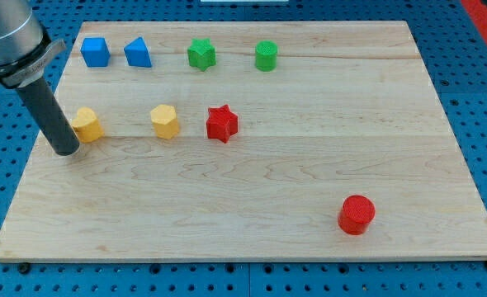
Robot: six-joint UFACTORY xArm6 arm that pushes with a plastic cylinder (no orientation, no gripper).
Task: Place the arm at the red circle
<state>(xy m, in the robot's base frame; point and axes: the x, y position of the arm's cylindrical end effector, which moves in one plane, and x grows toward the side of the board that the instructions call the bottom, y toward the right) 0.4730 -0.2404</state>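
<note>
Near the left edge of the pale wooden board, about halfway down it, my tip rests on the wood at the end of the straight dark rod. There are no jaws to speak of here, so nothing is open, closed or clamped; the rod ends plainly. Just beside the rod, on its right and seemingly touching it, sits a yellow block of rounded shape. Further right in the same row stand a yellow hexagonal block and a red star block. Along the board's top edge run four more: a blue cube nearest the top-left corner, a blue wedge-like block, a green star block and a green cylinder. The red circle, a short red cylinder, stands alone towards the bottom-right corner, well apart from my tip and from every other block.
</note>
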